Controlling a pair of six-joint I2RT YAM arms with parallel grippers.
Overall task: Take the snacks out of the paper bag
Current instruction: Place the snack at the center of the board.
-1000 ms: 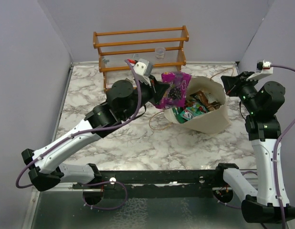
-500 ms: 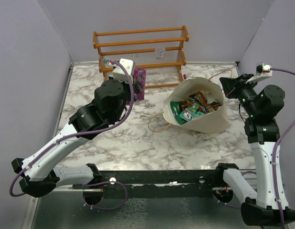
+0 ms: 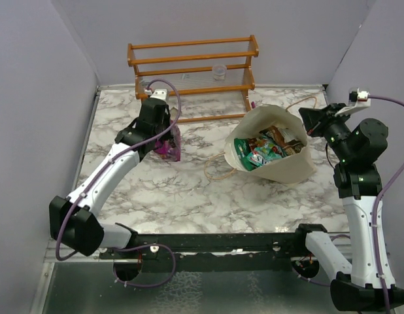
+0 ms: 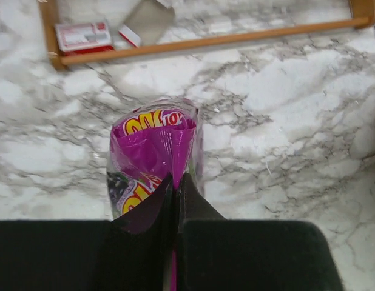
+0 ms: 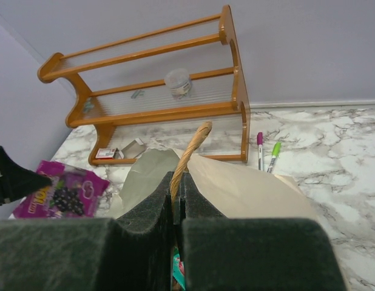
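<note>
The cream paper bag (image 3: 290, 167) lies open on the marble table, right of centre, with several foil snacks (image 3: 264, 149) inside. My right gripper (image 3: 308, 120) is shut on the bag's tan handle (image 5: 192, 148) at the bag's far right rim. My left gripper (image 3: 164, 134) is shut on a purple snack packet (image 4: 152, 148) and holds it low over the table at the left, near the rack. The purple packet also shows in the right wrist view (image 5: 61, 193).
A wooden slatted rack (image 3: 192, 69) stands at the back, with a small clear cup (image 3: 219, 70) on it. Two pens (image 5: 266, 153) lie by the rack's right foot. A second loop handle (image 3: 215, 167) lies on the table left of the bag.
My left gripper has carried the purple packet from above the bag's mouth leftward and down toward the table. The right gripper has stayed on the handle.
</note>
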